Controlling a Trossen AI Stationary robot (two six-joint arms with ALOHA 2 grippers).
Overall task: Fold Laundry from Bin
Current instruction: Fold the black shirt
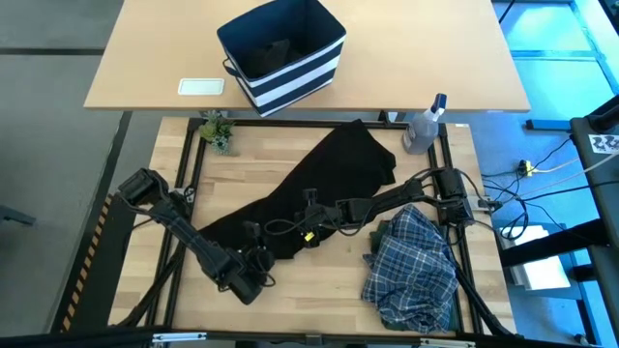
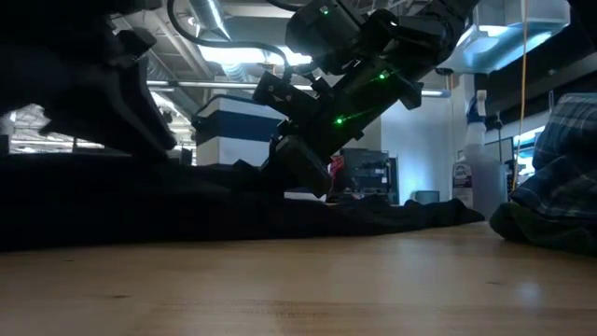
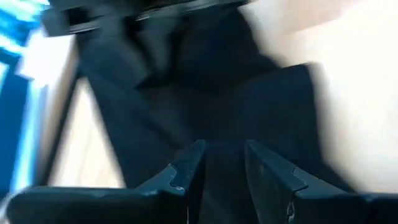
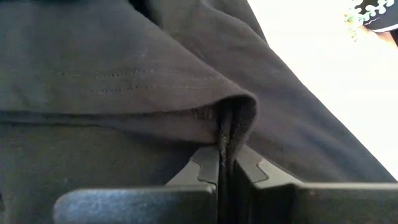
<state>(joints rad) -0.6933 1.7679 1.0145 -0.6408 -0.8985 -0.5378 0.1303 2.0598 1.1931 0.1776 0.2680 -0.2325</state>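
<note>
plaid shirt (image 1: 411, 271): 1 | black garment (image 1: 319, 188): 1, pinched by right gripper (image 4: 227, 163) | left gripper (image 3: 222, 168): narrowly parted | bin (image 1: 283, 53): 1

High view: straight down over my whole surface (image 1: 290, 319), both arms in frame. Low view: at surface height, level across toward the room, close. Left wrist view: forward past my left end effector (image 3: 222, 163), very near. Right wrist view: likewise, nearer. All four share the black garment (image 1: 329, 179) at centre frame.
</note>
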